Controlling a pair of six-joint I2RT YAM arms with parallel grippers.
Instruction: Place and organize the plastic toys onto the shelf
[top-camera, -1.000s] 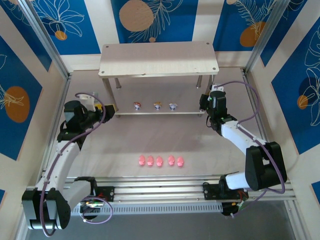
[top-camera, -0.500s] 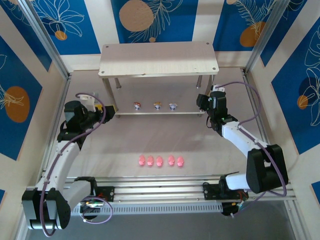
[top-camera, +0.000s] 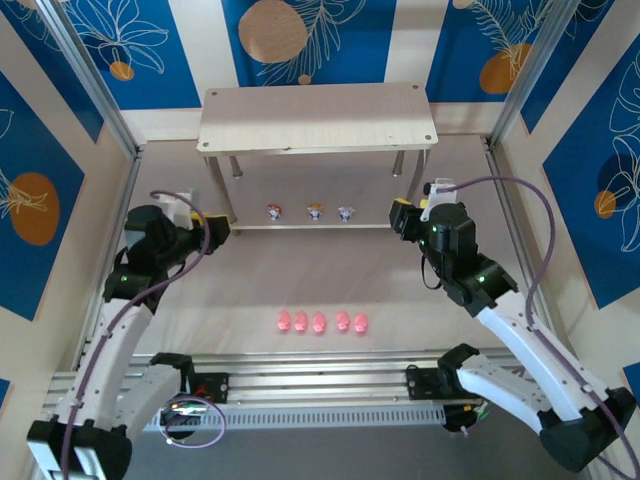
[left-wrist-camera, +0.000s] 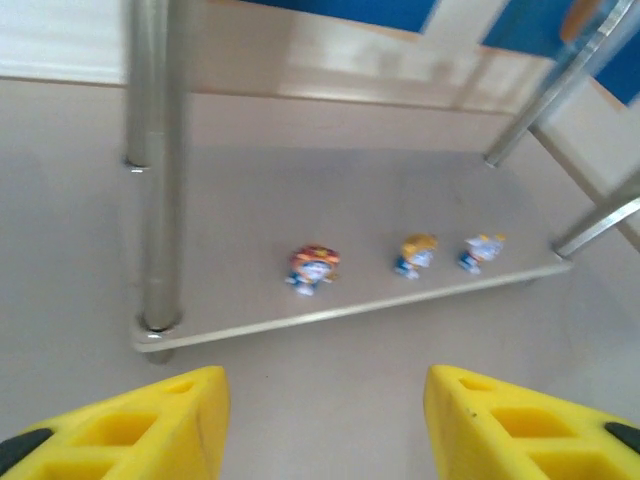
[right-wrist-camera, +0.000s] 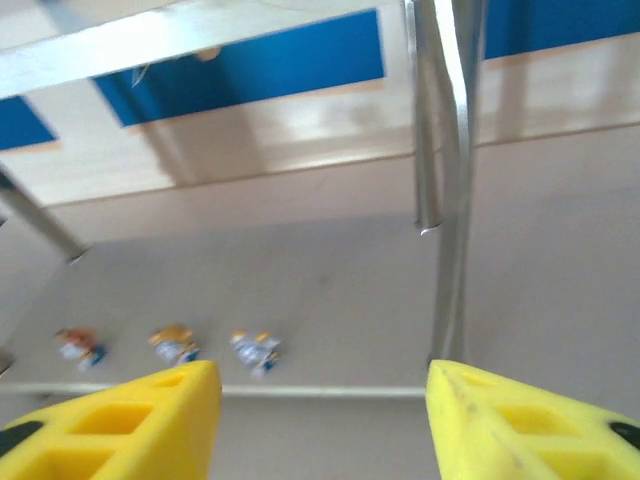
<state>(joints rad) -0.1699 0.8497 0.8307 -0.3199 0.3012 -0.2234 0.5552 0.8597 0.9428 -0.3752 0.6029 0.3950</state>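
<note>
Seemingly midway: three figurines (top-camera: 314, 211) stand on the shelf (top-camera: 318, 118); left tool (top-camera: 215, 228) and right tool (top-camera: 400, 212) gape empty; next, fetch five pigs (top-camera: 321, 322).

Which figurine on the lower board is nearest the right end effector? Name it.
The blue-topped figurine, rightmost in the row; the orange-topped one and the brown-topped one stand farther from the right end effector.

A pale beige counter (top-camera: 300, 275) is lying in soft, even light. Around the counter, blue wall panels (top-camera: 340, 60) are showing white leaves and orange circles; metal posts (top-camera: 92, 85) are rising at its far corners.
</note>
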